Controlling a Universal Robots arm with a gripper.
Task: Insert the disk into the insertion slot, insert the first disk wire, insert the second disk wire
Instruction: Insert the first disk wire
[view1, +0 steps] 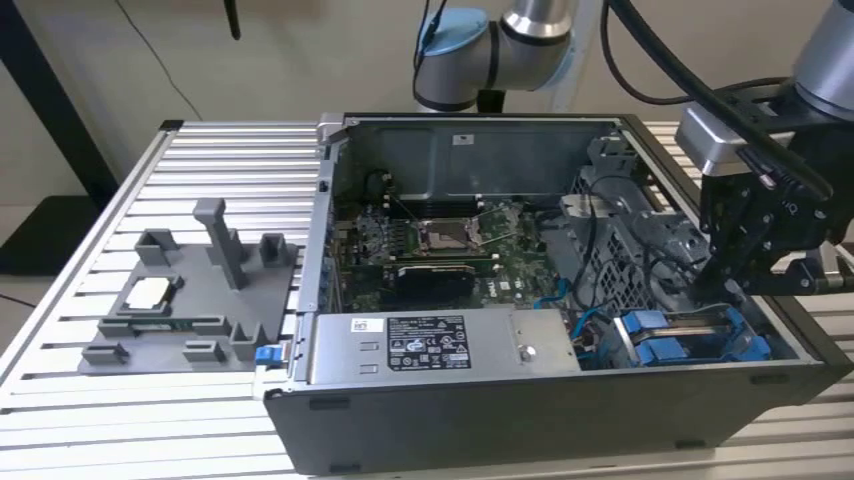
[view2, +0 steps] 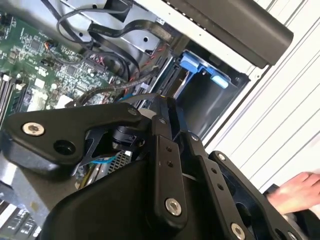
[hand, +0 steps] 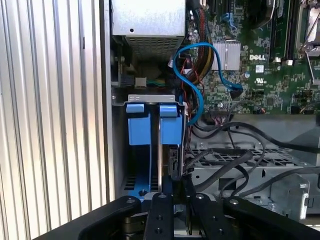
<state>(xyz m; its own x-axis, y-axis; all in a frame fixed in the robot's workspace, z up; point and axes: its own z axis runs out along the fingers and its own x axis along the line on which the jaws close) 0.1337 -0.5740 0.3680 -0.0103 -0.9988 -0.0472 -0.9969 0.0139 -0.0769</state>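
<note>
Gripper (view1: 721, 280) hangs inside the open computer case (view1: 534, 420), at about 3 o'clock if I read the exterior view as a clock face centred on the case. In both wrist views its fingers (hand: 176, 182) lie nearly drawn together, with a narrow gap that I can make out in the first; whether anything thin is pinched between them I cannot tell. They sit just above the insertion slot (view1: 661, 345), whose blue rails occupy the case corner near 4 o'clock. The disk (view1: 697, 322) seems to lie already in that slot, a silver-grey strip between the blue parts, though the angle is poor.

A blue cable (hand: 197, 65) loops from the motherboard (view1: 447, 240) toward the slot's blue tabs, and black cables (hand: 235, 165) trail across the perforated metal beside it. The power supply box (view1: 441, 345) lies along the case's near wall at 6 o'clock.

The case stands on a table (view1: 80, 420) of ribbed aluminium slats. At 9 o'clock a grey fixture plate (view1: 187, 330) with upright posts rests on the slats, just beside the case. The arm (view1: 514, 40) rises at 12 o'clock before a plain beige wall (view1: 307, 60), and a dark post (view1: 54, 110) slants at 10 o'clock. In the second wrist view a person's hand (view2: 297, 192) shows over the slats, outside the case.
</note>
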